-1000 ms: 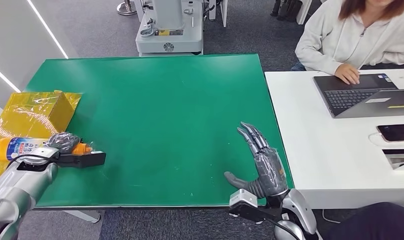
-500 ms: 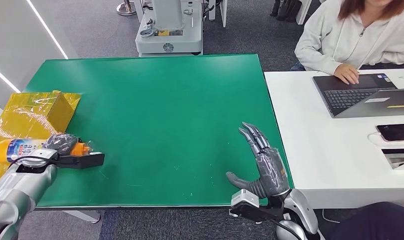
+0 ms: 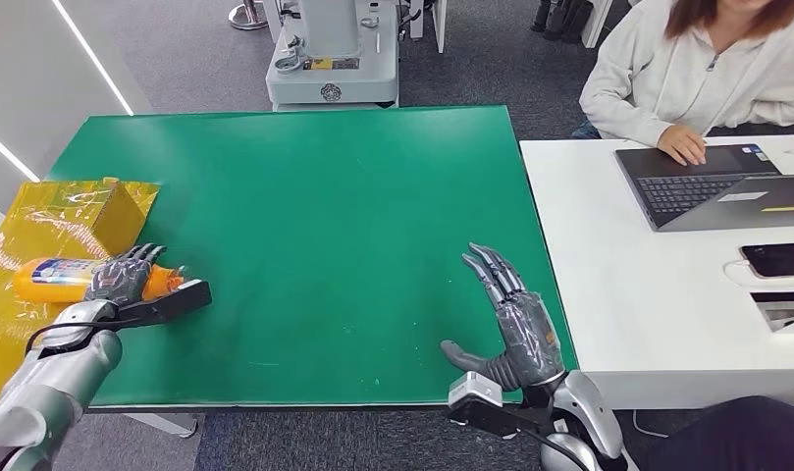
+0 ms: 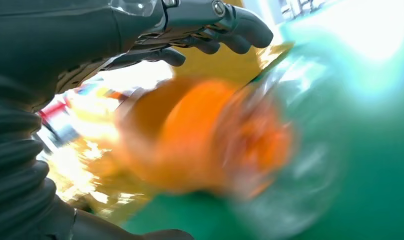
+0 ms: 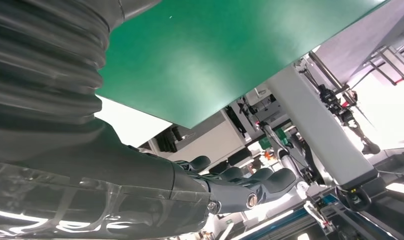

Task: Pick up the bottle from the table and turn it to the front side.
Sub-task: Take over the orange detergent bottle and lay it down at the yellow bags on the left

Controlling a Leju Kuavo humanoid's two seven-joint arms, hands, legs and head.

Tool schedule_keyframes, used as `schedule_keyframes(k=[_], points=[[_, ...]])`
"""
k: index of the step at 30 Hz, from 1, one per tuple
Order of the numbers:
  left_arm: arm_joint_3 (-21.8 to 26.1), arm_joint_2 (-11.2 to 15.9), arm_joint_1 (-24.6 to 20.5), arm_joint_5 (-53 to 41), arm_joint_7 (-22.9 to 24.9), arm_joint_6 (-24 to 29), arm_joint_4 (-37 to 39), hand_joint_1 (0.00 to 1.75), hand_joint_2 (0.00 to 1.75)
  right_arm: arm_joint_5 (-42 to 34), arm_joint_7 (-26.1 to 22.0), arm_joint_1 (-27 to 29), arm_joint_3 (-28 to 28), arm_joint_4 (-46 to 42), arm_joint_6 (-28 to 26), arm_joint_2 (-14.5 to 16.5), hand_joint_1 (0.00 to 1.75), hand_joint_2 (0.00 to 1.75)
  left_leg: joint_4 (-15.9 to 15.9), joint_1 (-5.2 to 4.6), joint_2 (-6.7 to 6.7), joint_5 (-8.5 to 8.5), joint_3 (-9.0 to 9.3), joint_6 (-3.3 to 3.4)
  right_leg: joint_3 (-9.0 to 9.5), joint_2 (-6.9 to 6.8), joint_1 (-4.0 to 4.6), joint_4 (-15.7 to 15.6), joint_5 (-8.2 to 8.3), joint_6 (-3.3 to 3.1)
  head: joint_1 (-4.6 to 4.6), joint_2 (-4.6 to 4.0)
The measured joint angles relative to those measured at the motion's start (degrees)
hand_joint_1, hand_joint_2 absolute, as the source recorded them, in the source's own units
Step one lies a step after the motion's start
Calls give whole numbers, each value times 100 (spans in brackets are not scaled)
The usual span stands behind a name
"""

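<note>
Bottle [image 3: 64, 277] lay on its side at the green bench's [image 3: 324, 216] left edge, against yellow wrapping [image 3: 49, 226]. Left hand [image 3: 121, 278] rested over it, fingers spread, grip unclear. Right hand [image 3: 518, 319] hovered empty, fingers apart.

Green table [image 3: 314, 196] — yellow box [image 3: 59, 221], bottle [image 3: 64, 278]

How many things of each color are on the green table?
Orange: 1, the bottle lying under the left hand.
Yellow: 1, the shiny yellow box by the table's left edge.
Total: 2.
</note>
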Motion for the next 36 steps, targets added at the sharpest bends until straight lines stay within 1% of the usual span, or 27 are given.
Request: schedule_keyframes(k=[3,5,7,10,12,14,16,19,21,24,27,31,34,36], points=[[438,-181,58,426,-417,442,-4,0,175,-23,26,16,2,0,25,1,0,175,2,-1,0,0,-6,0,-5,1,0,-1,1,1,0,0],[814,-329,85,862,-862,719,-34,0,175,-24,54,19,3,0,74,5,0,175,3,-1,-2,0,-10,0,-8,-1,0,-2,1,1,0,0],[1251,-494,116,1416,-1403,897,-102,0,175,1,76,25,3,0,129,31,0,175,3,-1,-2,0,-12,0,-10,-1,-1,-2,1,1,0,0],[2016,-810,183,2577,-2365,809,-306,0,175,22,106,37,2,1,162,89,0,175,3,-1,0,-1,-15,1,-15,0,-1,-3,1,1,0,0],[2513,-1059,266,3278,-2862,669,-548,0,175,5,100,37,-2,4,163,108,0,175,4,-1,-1,-1,-17,1,-15,-1,-1,-3,1,1,1,0],[2790,-1276,412,3816,-3046,560,-896,0,175,-61,52,36,-7,20,150,113,0,175,4,-1,1,-2,-18,2,-16,1,-1,-3,1,1,0,0],[2845,-1457,613,4353,-3062,492,-1350,0,175,-171,-29,33,-15,49,113,114,0,175,4,-1,2,-2,-20,2,-18,2,-1,-3,1,1,1,0],[2713,-1666,959,5164,-3066,477,-2183,0,175,-348,-141,18,-39,97,29,122,0,175,4,-1,0,-2,-22,3,-18,0,-1,-3,1,2,-1,0],[2508,-1764,1187,5575,-3066,425,-2780,0,175,-463,-191,12,-64,120,-51,146,0,175,4,-1,-2,-2,-24,3,-19,-1,-1,-4,1,2,0,0],[2119,-1903,1501,5945,-3066,172,-3655,0,175,-734,-281,19,-121,122,-215,218,0,175,4,-1,-7,-2,-24,3,-19,-6,-1,-5,1,2,-1,0],[1683,-2062,1826,6088,-3027,-142,-4473,0,175,-1225,-460,101,-239,42,-340,291,0,175,5,-2,-9,-4,-26,5,-19,-8,-2,-7,0,3,0,0],[946,-2253,2330,6237,-2830,-478,-5514,0,175,-2235,-809,373,-536,-179,-349,436,0,175,5,-4,-8,-12,-28,18,-18,-8,-3,-11,-2,7,1,0],[434,-2393,2740,6574,-2680,-773,-6098,0,175,-2760,-996,642,-742,-328,-256,599,0,175,5,-5,-7,-19,-29,22,-18,-7,-5,-12,-8,14,1,0],[138,-2497,3007,6796,-2603,-962,-6363,0,175,-2917,-1053,805,-818,-397,-218,739,0,175,5,-5,-7,-24,-30,22,-19,-6,-7,-12,-13,19,1,0]])
